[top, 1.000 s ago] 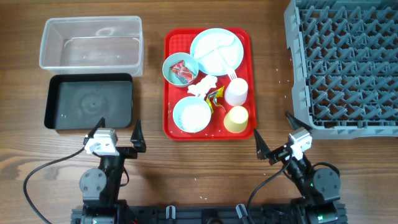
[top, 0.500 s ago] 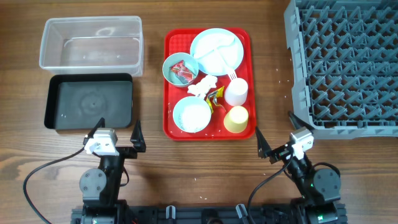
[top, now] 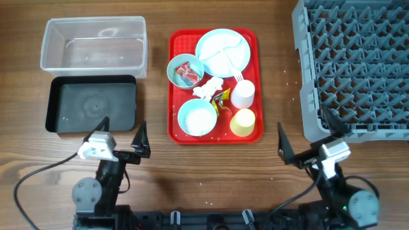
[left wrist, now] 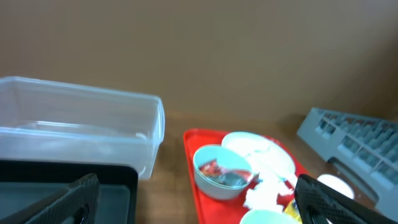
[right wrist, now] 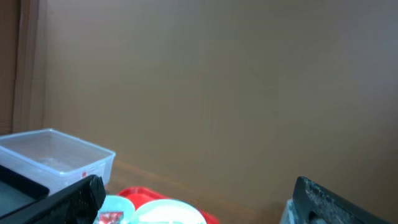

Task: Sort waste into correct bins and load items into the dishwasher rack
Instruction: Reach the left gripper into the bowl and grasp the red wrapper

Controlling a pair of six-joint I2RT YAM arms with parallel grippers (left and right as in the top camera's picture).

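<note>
A: Left gripper (top: 123, 131), jaws?
B: Spread wide, nothing between them. Black tray (top: 92, 103) sits straight ahead of them, clear tub (top: 93, 20) just beyond it.
A: Right gripper (top: 307, 135)?
B: Also wide apart, empty. Rack (top: 358, 64) is ahead and to the right. Its near corner is by the right finger, can't tell if they touch.
A: Dishes, waste?
B: All on the red tray (top: 174, 76), ahead-right of the left jaws and ahead-left of the right jaws, well apart from both. Plate (top: 223, 52) at the far end. White cup (top: 243, 94) and yellow cup (top: 243, 122) on the rack side. Tissue (top: 208, 88) mid-tray. Far bowl (top: 172, 67) holds red wrappers (top: 188, 74). Near bowl (top: 181, 115) has white stuff in it, too small to tell what.
</note>
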